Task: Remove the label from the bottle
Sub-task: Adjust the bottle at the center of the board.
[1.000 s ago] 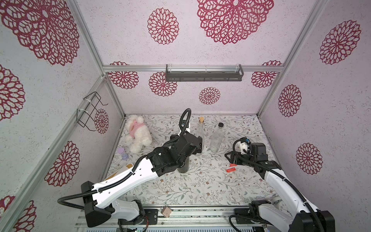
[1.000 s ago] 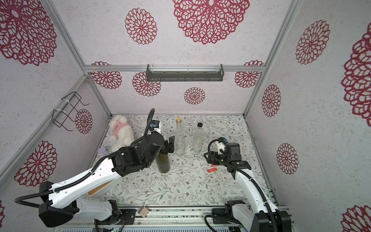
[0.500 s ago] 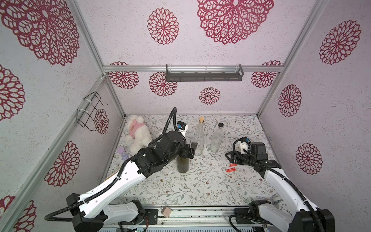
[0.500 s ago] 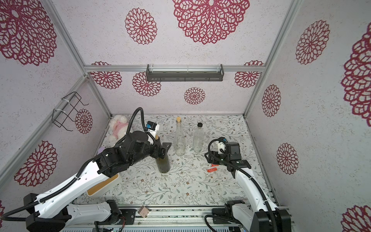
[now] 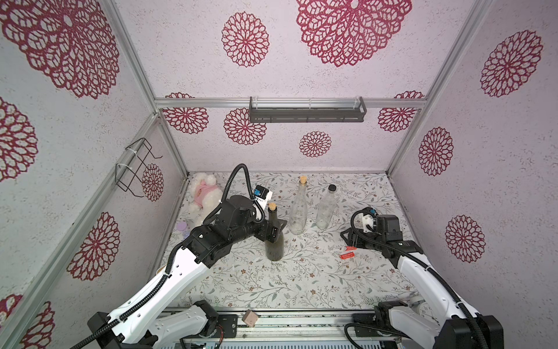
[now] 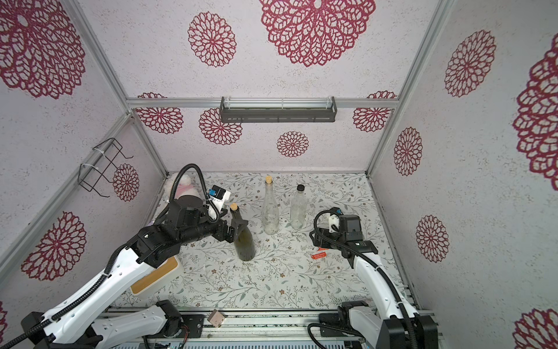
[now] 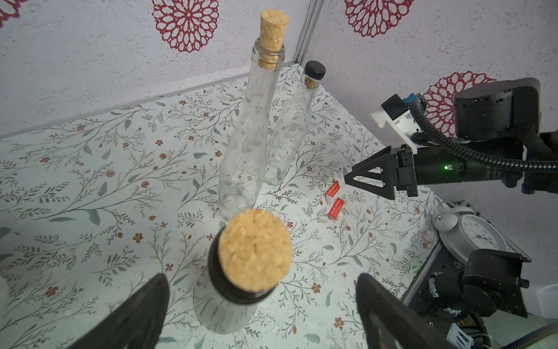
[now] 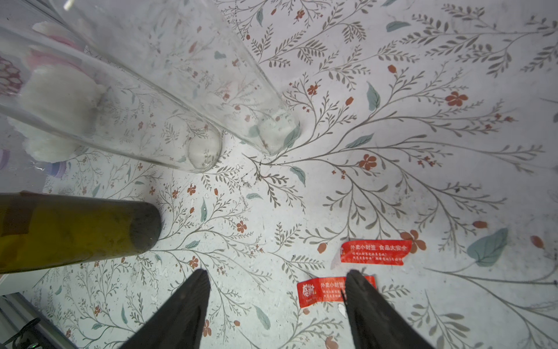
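Observation:
A dark green bottle (image 5: 274,241) (image 6: 245,243) with a cork (image 7: 255,247) stands upright mid-table. My left gripper (image 5: 275,231) (image 7: 262,276) is open, with its fingers wide on either side of the bottle's neck and not touching it. A brownish rectangular patch (image 8: 18,217) shows on the bottle's side. Two red labels (image 5: 347,256) (image 8: 376,252) lie flat on the table to the right. My right gripper (image 5: 347,235) (image 8: 276,273) hovers open just above them, one finger over the end of the nearer label (image 8: 323,291), nothing between the fingers.
A tall clear corked bottle (image 5: 297,211) and a clear black-capped bottle (image 5: 326,208) stand behind the dark one. A plush toy (image 5: 203,193) sits back left, a wooden-lidded box (image 6: 155,275) lies under my left arm, and a clock (image 7: 477,238) stands front right.
My left arm has swung back toward the left and its gripper has turned, uncovering the dark bottle's neck and cork. The right arm and the labels have not moved.

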